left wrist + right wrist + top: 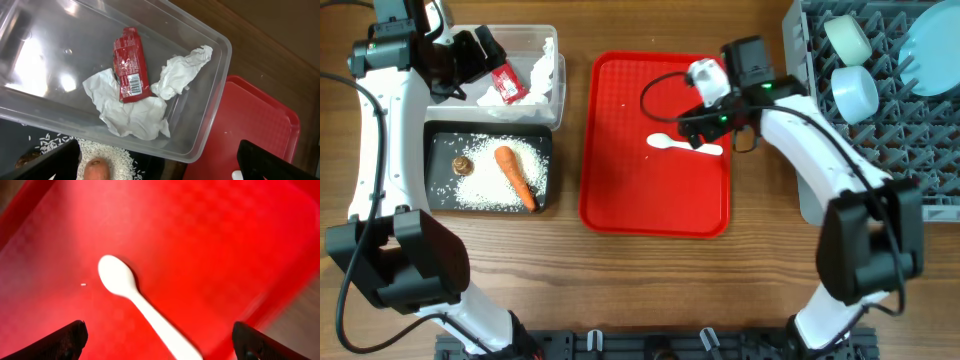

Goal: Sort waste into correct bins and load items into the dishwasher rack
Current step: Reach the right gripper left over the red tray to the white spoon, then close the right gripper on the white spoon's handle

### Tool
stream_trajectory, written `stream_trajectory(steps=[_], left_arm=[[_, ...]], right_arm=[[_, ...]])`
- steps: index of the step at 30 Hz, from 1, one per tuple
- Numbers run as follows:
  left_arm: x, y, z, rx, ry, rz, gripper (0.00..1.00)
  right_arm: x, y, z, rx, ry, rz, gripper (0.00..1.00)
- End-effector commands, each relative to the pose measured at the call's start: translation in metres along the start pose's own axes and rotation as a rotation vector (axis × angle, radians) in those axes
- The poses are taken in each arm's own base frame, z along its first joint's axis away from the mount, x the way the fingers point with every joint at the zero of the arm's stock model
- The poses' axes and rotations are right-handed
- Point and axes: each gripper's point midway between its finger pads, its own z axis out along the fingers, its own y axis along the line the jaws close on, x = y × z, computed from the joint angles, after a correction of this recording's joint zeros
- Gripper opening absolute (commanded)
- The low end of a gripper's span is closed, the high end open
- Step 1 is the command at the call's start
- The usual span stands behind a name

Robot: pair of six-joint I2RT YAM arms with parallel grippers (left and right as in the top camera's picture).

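Note:
The white plastic spoon (682, 146) lies on the flat red tray (620, 190), also in the right wrist view (135, 295). My right gripper (705, 125) (157, 345) is open just above it, its fingers either side of the handle. The clear bin (542, 40) holds the red foil wrapper (131, 66) and crumpled white napkin (137, 112). The black bin (440, 135) holds the carrot (516, 176), brown scrap (462, 165) and rice (480, 190). My left gripper (470, 62) (160, 167) is open and empty over the clear bin. The grey dishwasher rack (800, 60) holds two bowls (854, 92) and the pale blue plate (932, 50).
The wooden table (760, 270) lies around the tray. The rack stands at the far right, close to my right arm. The two bins stand side by side at the left, next to the tray's left edge.

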Motion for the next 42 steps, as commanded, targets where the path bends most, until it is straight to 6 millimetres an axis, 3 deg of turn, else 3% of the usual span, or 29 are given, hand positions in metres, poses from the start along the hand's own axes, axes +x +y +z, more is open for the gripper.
stream_trajectory(steps=[1, 3, 6, 12, 18, 24, 30, 42], left_arm=[[-0.007, -0.008, -0.016, 0.027, -0.038, 0.01, 1.0], [-0.007, -0.008, -0.016, 0.027, -0.038, 0.01, 1.0], [-0.007, -0.008, -0.016, 0.027, -0.038, 0.01, 1.0], [-0.007, -0.008, -0.016, 0.027, -0.038, 0.01, 1.0], [-0.007, -0.008, -0.016, 0.027, -0.038, 0.01, 1.0], [-0.007, -0.008, -0.016, 0.027, -0.038, 0.01, 1.0], [-0.007, -0.008, -0.016, 0.027, -0.038, 0.01, 1.0], [-0.007, -0.008, -0.016, 0.027, -0.038, 0.01, 1.0]], right_arm=[[0.001, 0.014, 0.028, -0.055, 0.007, -0.151, 0.93], [0.008, 0.02, 0.044, -0.074, 0.037, -0.159, 0.9], [0.015, 0.026, 0.053, -0.091, 0.068, -0.16, 0.82], [0.02, 0.042, 0.055, -0.152, 0.083, -0.163, 0.81], [0.034, 0.045, 0.079, -0.173, 0.126, -0.183, 0.77], [0.043, 0.044, 0.098, -0.182, 0.145, -0.163, 0.52], [0.038, 0.042, 0.101, -0.169, 0.128, -0.103, 0.29], [0.044, 0.044, 0.096, -0.179, 0.172, -0.059, 0.23]])
